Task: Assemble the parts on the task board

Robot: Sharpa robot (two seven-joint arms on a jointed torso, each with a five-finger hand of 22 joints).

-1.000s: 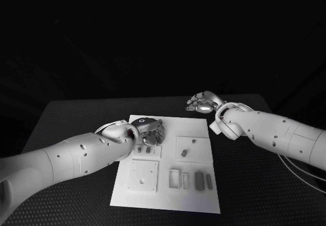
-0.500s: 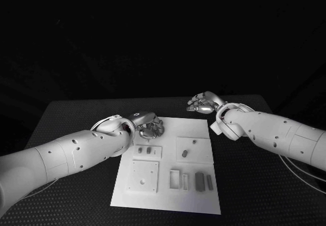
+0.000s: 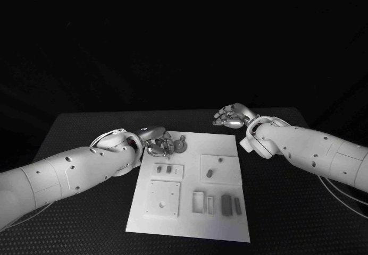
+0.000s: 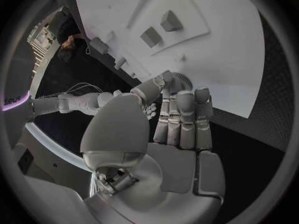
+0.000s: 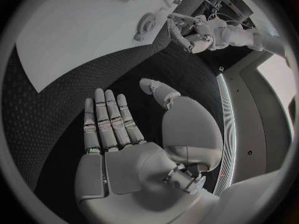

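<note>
The white task board (image 3: 192,226) lies in the middle of the black table. My left hand (image 3: 157,141) hovers at its far left corner, and beside its fingertips a round grey ribbed part (image 3: 181,144) lies on the board. The left wrist view shows that round part (image 4: 181,78) on the board just beyond the fingertips of my left hand (image 4: 168,129). My right hand (image 3: 230,117) hangs past the board's far right corner, fingers spread and holding nothing. The right wrist view shows the right hand (image 5: 124,134) flat and the round part (image 5: 147,24).
Two small parts (image 3: 163,169) stand in a raised plate on the board. One dark part (image 3: 208,172) sits in the square plate to their right. Near the front are a blank square plate (image 3: 163,197), slotted holders (image 3: 198,202) and dark bars (image 3: 225,204).
My left hand has shifted a little to the left, staying at the board's far left corner. The round part now shows at its fingertips. The right hand has barely moved.
</note>
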